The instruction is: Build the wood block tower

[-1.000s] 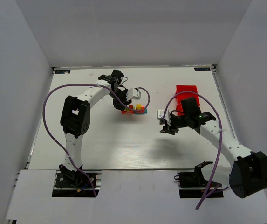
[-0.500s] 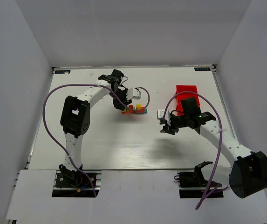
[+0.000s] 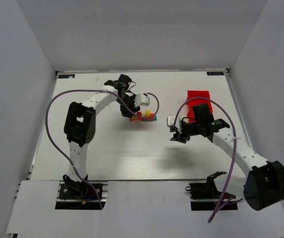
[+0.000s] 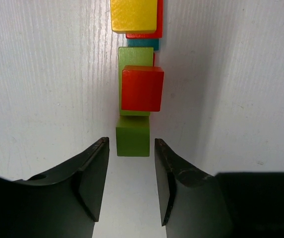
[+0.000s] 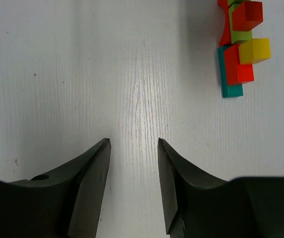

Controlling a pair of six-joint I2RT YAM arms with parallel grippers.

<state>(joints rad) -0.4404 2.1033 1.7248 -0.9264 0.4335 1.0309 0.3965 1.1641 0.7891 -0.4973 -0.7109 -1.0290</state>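
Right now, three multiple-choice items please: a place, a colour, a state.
1. Where is the red tray? A) by the left arm's base B) far right of the table C) between the bases
2. Colour of the block nearest the left gripper? A) green B) yellow C) blue
3. State of the right gripper? A) shut on a cube B) open, empty C) shut on the tray
Answers: B, it sits beyond the right gripper; A, the green block lies just ahead of the fingertips; B, only bare table shows between its jaws.

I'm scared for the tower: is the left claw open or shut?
Open: the left gripper has its fingers apart, gaps showing either side of the green block.
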